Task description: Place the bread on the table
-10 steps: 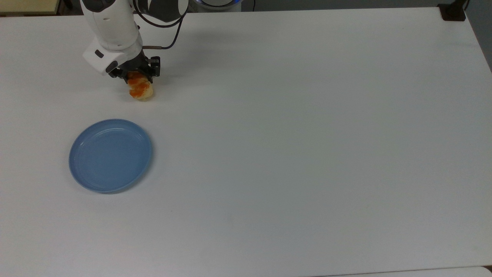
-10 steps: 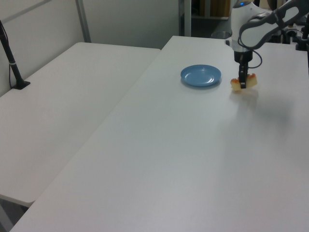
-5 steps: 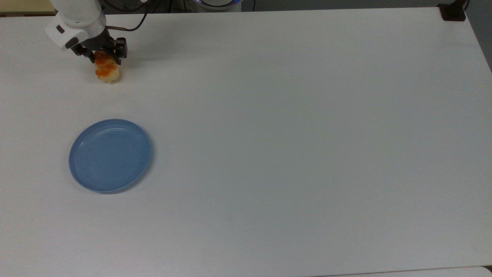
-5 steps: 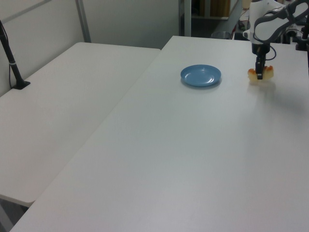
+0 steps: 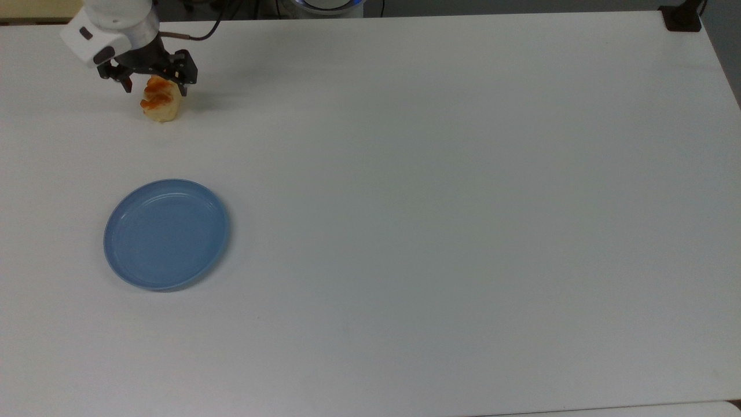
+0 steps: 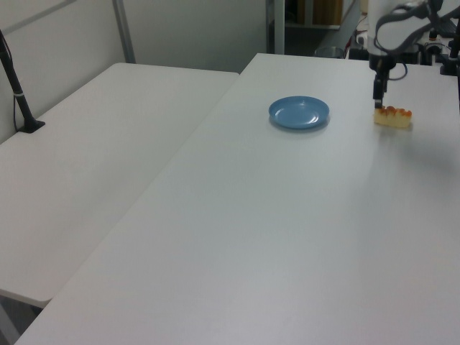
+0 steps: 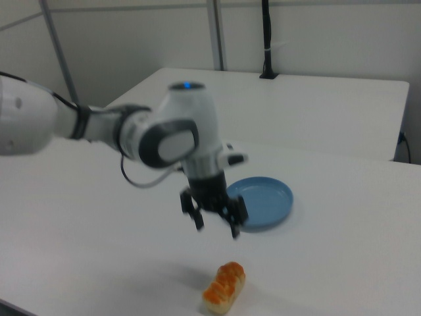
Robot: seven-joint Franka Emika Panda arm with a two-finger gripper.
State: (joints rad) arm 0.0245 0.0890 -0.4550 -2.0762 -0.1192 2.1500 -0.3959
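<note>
Bread (image 5: 160,103) is down on the table (image 5: 440,191), up in the upper left of the top view, and it looks like it's lying flat on the white surface with the orange patches facing up. In the right view it sits low in the frame, clear of everything. The gripper (image 7: 215,218) hangs above it with its fingers spread apart and nothing between them; in the right view there's visible air between the fingertips and the roll. The blue plate (image 5: 166,233) sits well apart, lower in the top view, with nothing on it.

So this reads as the release step, done or all but done: the roll is on the tabletop, not on the plate. By my reckoning, what's left is a clean retreat, lifting straight up and away so a finger doesn't clip the roll and nudge it.
</note>
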